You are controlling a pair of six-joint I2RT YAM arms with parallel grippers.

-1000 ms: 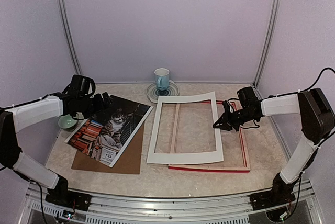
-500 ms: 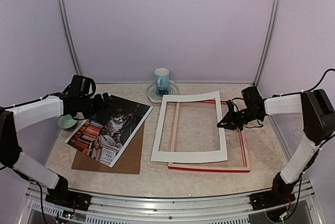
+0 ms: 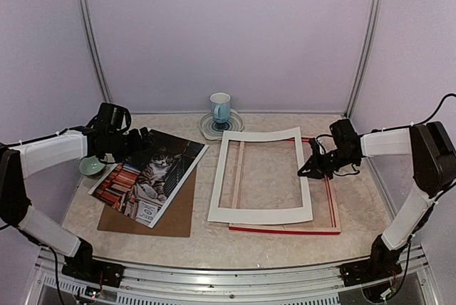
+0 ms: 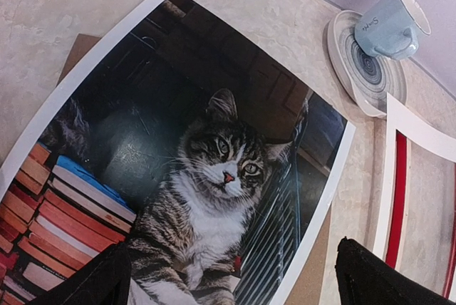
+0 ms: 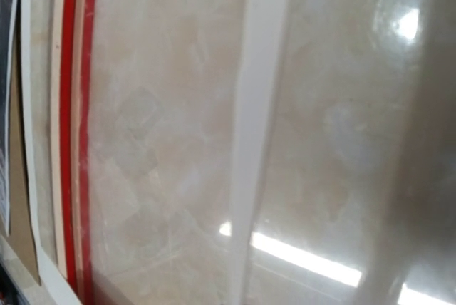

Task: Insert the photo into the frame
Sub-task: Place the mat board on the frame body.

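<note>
The photo (image 3: pixel 149 173), a cat beside stacked books, lies face up at the left on a brown backing board (image 3: pixel 171 219). It fills the left wrist view (image 4: pixel 199 155). My left gripper (image 3: pixel 140 138) is open above the photo's far edge, its fingers (image 4: pixel 92 283) spread wide in the left wrist view. The red frame (image 3: pixel 285 229) lies flat at the right, with a white mat board (image 3: pixel 260 214) on top of it. My right gripper (image 3: pixel 305 171) is at the mat board's right edge and appears shut on it. Its fingers do not show in the right wrist view, which is blurred.
A blue cup (image 3: pixel 220 107) stands on a saucer (image 3: pixel 231 125) at the back centre. A small green bowl (image 3: pixel 91 167) sits at the far left by my left arm. The enclosure walls stand close on both sides.
My right gripper has moved right with the mat board, which is still bowed up at its far edge. The left arm has not moved.
</note>
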